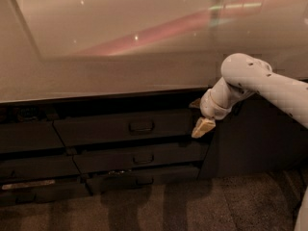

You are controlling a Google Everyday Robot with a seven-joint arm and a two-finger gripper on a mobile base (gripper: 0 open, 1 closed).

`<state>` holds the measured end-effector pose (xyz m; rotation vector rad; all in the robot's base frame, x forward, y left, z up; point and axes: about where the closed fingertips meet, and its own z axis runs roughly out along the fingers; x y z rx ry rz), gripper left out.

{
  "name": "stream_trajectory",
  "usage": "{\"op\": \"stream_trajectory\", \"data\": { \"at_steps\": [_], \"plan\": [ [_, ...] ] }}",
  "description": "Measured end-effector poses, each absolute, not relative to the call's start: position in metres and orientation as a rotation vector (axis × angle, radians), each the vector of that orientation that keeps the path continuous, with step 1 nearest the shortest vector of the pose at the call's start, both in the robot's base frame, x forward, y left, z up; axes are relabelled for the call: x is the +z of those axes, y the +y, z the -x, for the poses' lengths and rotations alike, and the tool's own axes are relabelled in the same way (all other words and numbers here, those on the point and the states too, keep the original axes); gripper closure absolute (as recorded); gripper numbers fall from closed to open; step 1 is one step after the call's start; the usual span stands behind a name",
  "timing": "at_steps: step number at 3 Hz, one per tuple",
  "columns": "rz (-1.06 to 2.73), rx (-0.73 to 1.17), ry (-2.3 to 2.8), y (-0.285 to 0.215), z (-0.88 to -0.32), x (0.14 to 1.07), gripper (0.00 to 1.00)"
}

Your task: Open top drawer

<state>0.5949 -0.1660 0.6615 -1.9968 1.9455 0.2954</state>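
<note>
Camera view, gripper (203, 127) hanging at the right end of the top drawer (96, 130), can't tell how wide it's set, loop handle (141, 126) mid-front of that drawer, pale countertop (120, 78) just above it

Matt top drawer (96, 129); smooth plastic pincer (203, 127) beside its right end

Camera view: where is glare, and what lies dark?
Camera view: a pink streak of reflected light crosses the countertop; the top drawer beneath it lies in shadow; the gripper, pale, hangs at that drawer's right end.
</note>
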Motion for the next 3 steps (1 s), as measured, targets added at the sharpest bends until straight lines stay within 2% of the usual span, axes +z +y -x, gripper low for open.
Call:
{"op": "stream_trajectory", "data": {
  "at_steps": [2, 3],
  "plan": [
    [1.997, 0.296, 1.946, -0.1659, -0.5949, 0.6614, 0.89],
    [1.997, 0.296, 1.946, -0.1659, -0.5949, 0.6616, 1.00]
  ]
}}
